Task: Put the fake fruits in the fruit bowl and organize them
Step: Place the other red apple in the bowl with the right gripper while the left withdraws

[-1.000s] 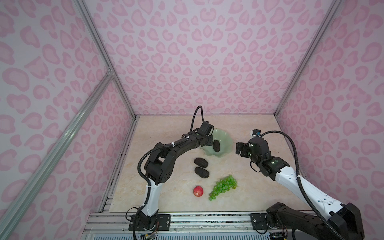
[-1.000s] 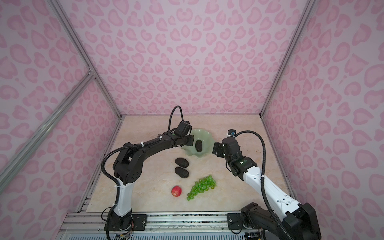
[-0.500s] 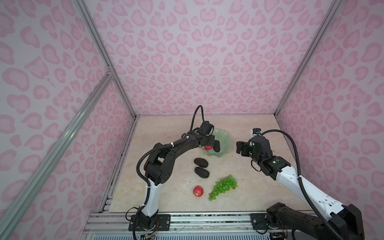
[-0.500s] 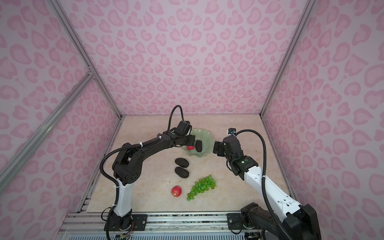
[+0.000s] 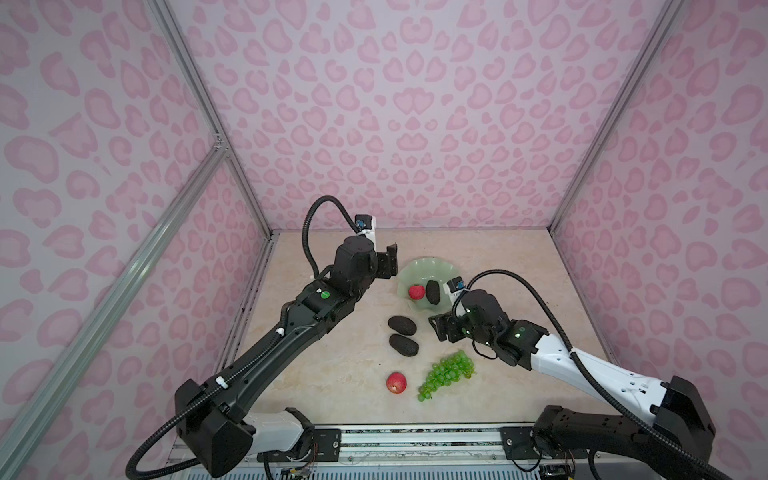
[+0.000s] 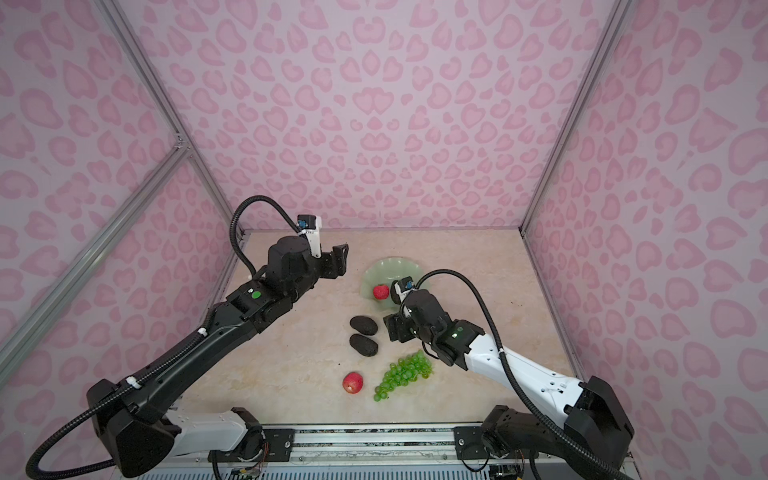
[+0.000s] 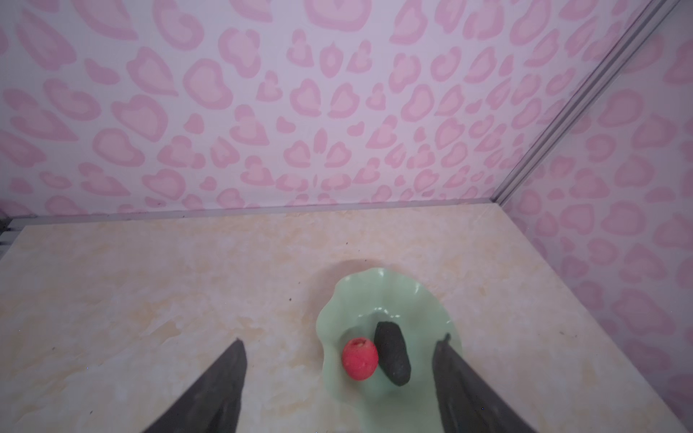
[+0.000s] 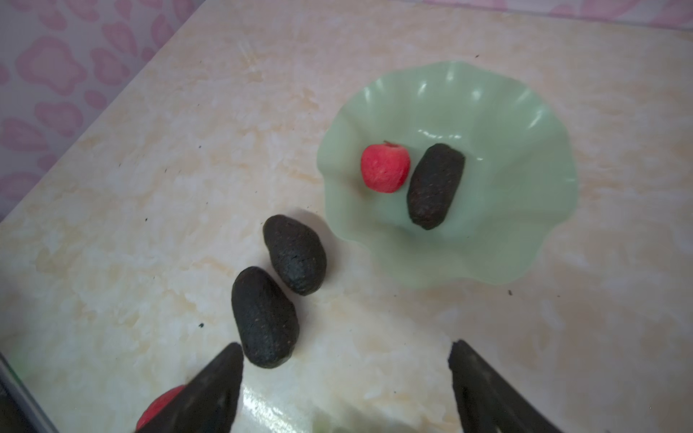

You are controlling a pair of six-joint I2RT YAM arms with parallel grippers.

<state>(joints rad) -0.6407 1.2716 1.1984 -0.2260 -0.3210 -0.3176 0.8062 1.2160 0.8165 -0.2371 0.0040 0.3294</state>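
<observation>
Both spread, empty: left tool [image 5: 389,262], right tool [image 5: 441,328]. The fruit bowl [image 5: 436,269] has a red fruit [image 5: 416,292] plus avocado [image 5: 432,292]; two more avocados [image 5: 402,325], second red fruit [image 5: 396,382] and grapes [image 5: 446,374] lie on the table [image 5: 332,353] toward its 6 o'clock.

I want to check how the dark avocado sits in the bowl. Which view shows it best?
The right wrist view: the avocado lies unobstructed, beside the red fruit in the bowl. The left wrist view shows it smaller; in a top view it is tiny.
</observation>
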